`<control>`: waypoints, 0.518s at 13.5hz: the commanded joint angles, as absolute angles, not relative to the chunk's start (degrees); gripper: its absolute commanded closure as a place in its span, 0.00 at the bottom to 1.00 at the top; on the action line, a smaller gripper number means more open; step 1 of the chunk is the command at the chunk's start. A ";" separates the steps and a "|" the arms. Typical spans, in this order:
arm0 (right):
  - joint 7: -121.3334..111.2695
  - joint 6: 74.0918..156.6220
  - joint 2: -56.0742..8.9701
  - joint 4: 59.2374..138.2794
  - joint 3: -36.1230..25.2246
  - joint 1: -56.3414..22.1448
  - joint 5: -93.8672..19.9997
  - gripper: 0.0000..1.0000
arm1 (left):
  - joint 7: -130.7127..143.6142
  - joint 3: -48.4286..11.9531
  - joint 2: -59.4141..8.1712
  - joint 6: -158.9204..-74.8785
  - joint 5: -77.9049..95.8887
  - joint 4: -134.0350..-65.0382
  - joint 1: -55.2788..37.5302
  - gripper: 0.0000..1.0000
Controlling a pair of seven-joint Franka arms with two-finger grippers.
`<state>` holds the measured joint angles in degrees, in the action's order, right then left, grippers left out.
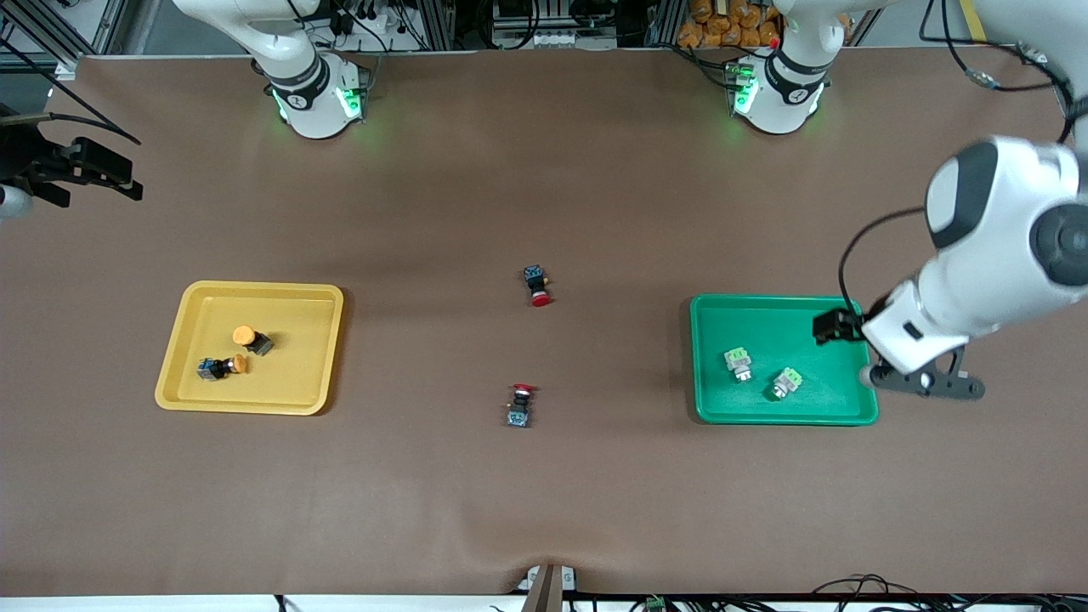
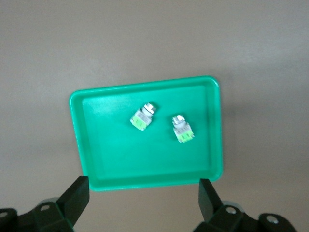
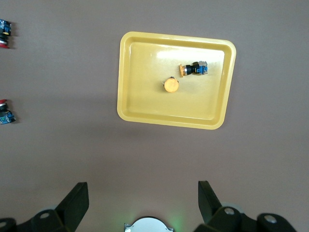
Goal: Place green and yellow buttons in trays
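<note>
Two grey-white buttons with light-green parts (image 1: 738, 363) (image 1: 786, 382) lie in the green tray (image 1: 765, 404). The left wrist view shows them (image 2: 143, 117) (image 2: 182, 129) in that tray (image 2: 111, 154). Two orange-yellow capped buttons (image 1: 251, 338) (image 1: 223, 366) lie in the yellow tray (image 1: 280, 382); the right wrist view shows both (image 3: 171, 85) (image 3: 194, 69) in their tray (image 3: 145, 96). My left gripper (image 1: 935, 384) (image 2: 144, 186) hangs open and empty, high over the green tray's rim toward the left arm's end. My right gripper (image 1: 93, 170) (image 3: 142, 188) is open and empty, high over the right arm's end of the table.
Two red-capped black-blue switches (image 1: 537, 286) (image 1: 520, 405) lie on the brown table between the trays, one nearer the front camera; the right wrist view shows them (image 3: 5, 34) (image 3: 5, 113) at its edge. The right arm's base (image 3: 147, 224) shows under its gripper.
</note>
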<state>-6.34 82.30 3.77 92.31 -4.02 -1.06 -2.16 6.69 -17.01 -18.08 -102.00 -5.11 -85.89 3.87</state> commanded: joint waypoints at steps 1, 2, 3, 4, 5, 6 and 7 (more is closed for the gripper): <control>-6.24 81.39 4.48 92.20 -3.60 0.35 -2.37 0.00 | 10.97 -12.93 -10.83 -96.52 -2.73 -87.10 -0.17 0.00; -6.24 81.30 4.48 92.20 -3.60 0.70 -2.37 0.00 | 12.73 -12.57 -9.07 -94.76 -2.64 -87.10 -0.78 0.00; -6.33 81.12 4.48 92.20 -3.60 1.31 -2.37 0.00 | 13.70 -12.22 -7.23 -93.09 -2.64 -87.10 -1.23 0.00; -6.33 81.04 4.48 92.28 -3.52 1.67 -2.37 0.00 | 13.88 -10.56 -5.21 -91.16 -2.72 -87.45 -2.97 0.00; -6.33 81.04 4.57 92.29 -3.52 1.76 -2.37 0.00 | 13.97 -7.59 -3.62 -89.49 -2.72 -87.63 -5.86 0.00; -6.33 81.04 4.57 92.29 -3.52 1.76 -2.37 0.00 | 14.15 -5.12 -2.56 -88.34 -2.72 -87.63 -7.80 0.00; -6.33 81.04 4.57 92.37 -3.52 1.76 -2.37 0.00 | 14.24 -4.49 -1.33 -87.63 -2.64 -87.54 -7.74 0.00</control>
<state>-6.34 81.72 3.78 92.26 -4.29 0.67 -2.16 13.49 -7.51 -4.36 -88.93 -3.68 -85.98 -5.81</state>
